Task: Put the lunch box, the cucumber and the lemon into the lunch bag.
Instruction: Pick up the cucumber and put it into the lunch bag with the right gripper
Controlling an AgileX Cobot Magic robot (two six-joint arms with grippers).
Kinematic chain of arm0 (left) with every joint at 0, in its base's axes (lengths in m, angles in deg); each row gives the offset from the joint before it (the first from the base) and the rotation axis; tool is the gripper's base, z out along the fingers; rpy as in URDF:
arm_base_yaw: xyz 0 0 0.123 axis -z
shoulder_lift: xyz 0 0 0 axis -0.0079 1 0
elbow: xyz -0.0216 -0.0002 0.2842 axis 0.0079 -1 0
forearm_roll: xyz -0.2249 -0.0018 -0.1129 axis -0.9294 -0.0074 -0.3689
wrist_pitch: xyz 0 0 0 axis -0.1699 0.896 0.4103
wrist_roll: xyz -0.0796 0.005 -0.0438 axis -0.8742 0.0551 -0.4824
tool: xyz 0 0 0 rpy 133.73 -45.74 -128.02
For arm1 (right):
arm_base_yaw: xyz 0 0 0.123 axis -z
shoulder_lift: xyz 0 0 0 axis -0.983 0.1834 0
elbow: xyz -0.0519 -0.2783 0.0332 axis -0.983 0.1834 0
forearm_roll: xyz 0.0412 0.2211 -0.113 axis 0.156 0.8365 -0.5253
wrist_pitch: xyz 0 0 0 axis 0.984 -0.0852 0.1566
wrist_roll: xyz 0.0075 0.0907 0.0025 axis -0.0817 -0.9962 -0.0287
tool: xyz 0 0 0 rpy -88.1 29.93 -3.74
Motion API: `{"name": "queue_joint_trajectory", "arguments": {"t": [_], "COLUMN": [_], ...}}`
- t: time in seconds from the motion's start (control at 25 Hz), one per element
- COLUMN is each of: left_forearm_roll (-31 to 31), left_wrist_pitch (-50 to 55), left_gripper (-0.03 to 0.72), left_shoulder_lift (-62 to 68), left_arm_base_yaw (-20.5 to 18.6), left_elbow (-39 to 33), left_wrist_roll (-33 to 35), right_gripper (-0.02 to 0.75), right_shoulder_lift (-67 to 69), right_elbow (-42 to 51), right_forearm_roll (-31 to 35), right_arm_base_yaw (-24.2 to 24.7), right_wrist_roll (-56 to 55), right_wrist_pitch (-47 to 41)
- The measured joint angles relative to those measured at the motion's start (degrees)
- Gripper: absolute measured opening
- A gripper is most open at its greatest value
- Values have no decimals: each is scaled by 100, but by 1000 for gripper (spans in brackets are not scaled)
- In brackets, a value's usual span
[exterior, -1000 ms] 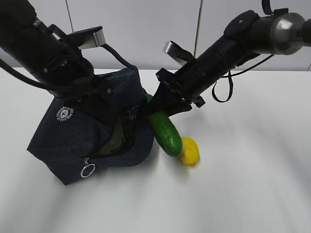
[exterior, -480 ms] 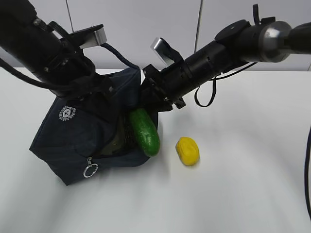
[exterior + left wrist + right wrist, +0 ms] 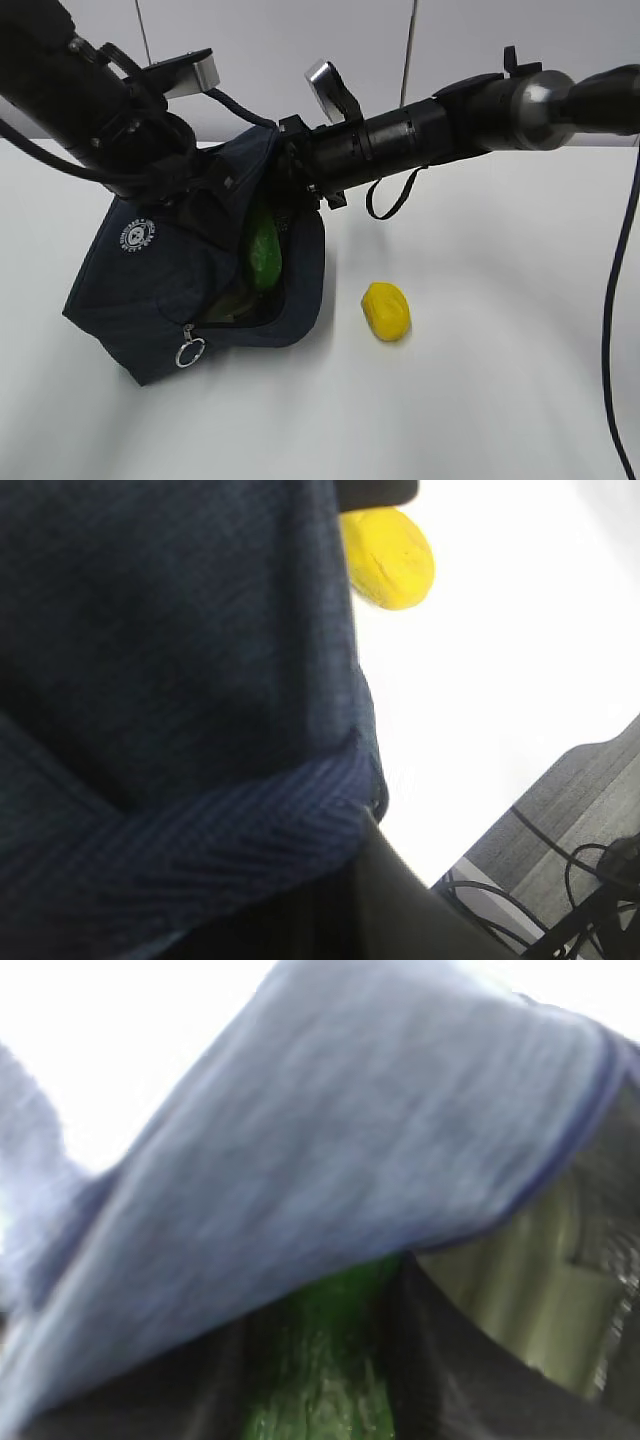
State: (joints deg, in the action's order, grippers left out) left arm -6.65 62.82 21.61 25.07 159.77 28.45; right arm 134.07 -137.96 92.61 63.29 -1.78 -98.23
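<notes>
Navy fabric of the bag [image 3: 170,270] fills the left of the exterior view; the bag sits tilted on the white table [image 3: 500,380], its mouth gaping toward the right, ring pull [image 3: 188,352] hanging at the lower front corner. Left gripper [image 3: 205,185]: jaws pressed together on the bag's upper edge, pinching the fabric and holding the mouth up; in the left wrist view the cloth bunches right at the jaws, fingertips themselves hidden. Right gripper [image 3: 285,185]: at the mouth of the bag, jaws part-spread around the cucumber [image 3: 263,255], which runs from between the jaws down into the opening, most of its length already inside. Right wrist view, blurred: cucumber straight ahead of the jaws, under the raised flap, with a pale green-grey surface just beside it, probably the box [image 3: 520,1300]. Lemon [image 3: 386,310] lies on the table, outside the bag, below the right jaws and apart from them.
</notes>
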Motion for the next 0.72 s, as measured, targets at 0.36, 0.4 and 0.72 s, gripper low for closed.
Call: {"name": "queue_joint_trajectory", "arguments": {"t": [0.36, 0.4, 0.72], "left_forearm_roll": [0, 0, -13], "left_wrist_pitch": [-12, -12, -2], "left_gripper": [-9, -9, -9], "left_shoulder_lift": [0, 0, 0], "left_arm_base_yaw": [0, 0, 0], "left_elbow": [0, 0, 0], "left_wrist_roll": [0, 0, 0], "right_gripper": [274, 275, 428], "right_shoulder_lift": [546, 575, 613], "right_elbow": [0, 0, 0], "right_forearm_roll": [1212, 1285, 1321], "right_arm_base_yaw": [-11, -11, -11], "right_wrist_roll": [398, 420, 480], "right_wrist_pitch": [-204, -218, -257]}}
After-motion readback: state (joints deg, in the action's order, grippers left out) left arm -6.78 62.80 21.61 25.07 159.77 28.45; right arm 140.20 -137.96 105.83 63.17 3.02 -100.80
